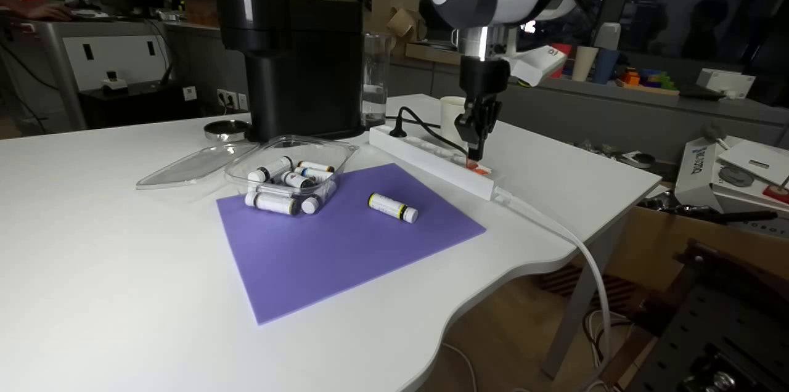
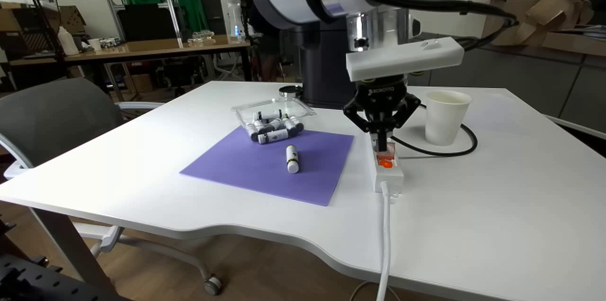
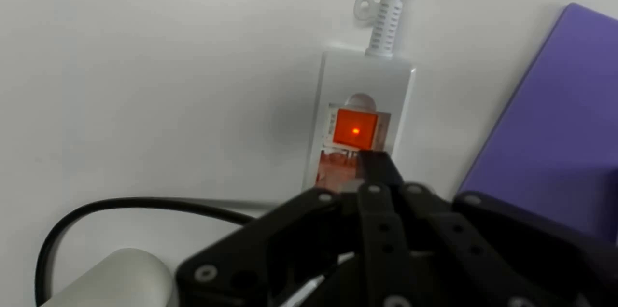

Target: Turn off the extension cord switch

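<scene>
Switch (image 3: pixel 355 129) glows orange in my wrist view, so I judge the turn-off not yet done. My jaws, clenched on nothing, stand over the extension cord (image 1: pixel 430 164) on the counter (image 1: pixel 135 269), just beside that switch, contact unclear; pressing it is left.

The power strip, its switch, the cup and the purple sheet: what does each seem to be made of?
Power strip: seems hard white plastic, smooth, with clean moulded edges.
Switch: likely orange plastic, shiny or translucent, since a bright spot shows on it.
Cup: probably paper, matte off-white, with a rolled-looking rim; plastic possible.
Purple sheet: perhaps foam, matte, with even colour and visible thickness.
</scene>
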`<control>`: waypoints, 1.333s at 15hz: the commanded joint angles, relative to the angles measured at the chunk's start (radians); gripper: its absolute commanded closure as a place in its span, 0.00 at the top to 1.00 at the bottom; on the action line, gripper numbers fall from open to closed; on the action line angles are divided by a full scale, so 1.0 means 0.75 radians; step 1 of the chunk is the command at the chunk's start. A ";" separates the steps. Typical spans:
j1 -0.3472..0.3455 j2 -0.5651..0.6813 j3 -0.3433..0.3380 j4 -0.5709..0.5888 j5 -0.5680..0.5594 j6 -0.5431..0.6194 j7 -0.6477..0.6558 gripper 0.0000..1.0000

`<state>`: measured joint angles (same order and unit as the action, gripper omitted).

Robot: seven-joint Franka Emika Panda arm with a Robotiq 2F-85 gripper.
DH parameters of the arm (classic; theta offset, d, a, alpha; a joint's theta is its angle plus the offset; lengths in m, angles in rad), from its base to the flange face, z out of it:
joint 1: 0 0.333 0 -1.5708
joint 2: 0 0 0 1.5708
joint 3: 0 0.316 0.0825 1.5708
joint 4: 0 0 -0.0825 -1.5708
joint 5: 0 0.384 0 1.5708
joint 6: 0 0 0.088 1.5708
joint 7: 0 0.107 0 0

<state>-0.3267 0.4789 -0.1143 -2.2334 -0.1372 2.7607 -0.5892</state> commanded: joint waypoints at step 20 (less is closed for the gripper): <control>-0.134 0.004 0.092 -0.028 0.155 0.025 0.005 0.00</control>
<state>-0.4157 0.5035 -0.0482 -2.2458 -0.0160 2.7781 -0.5895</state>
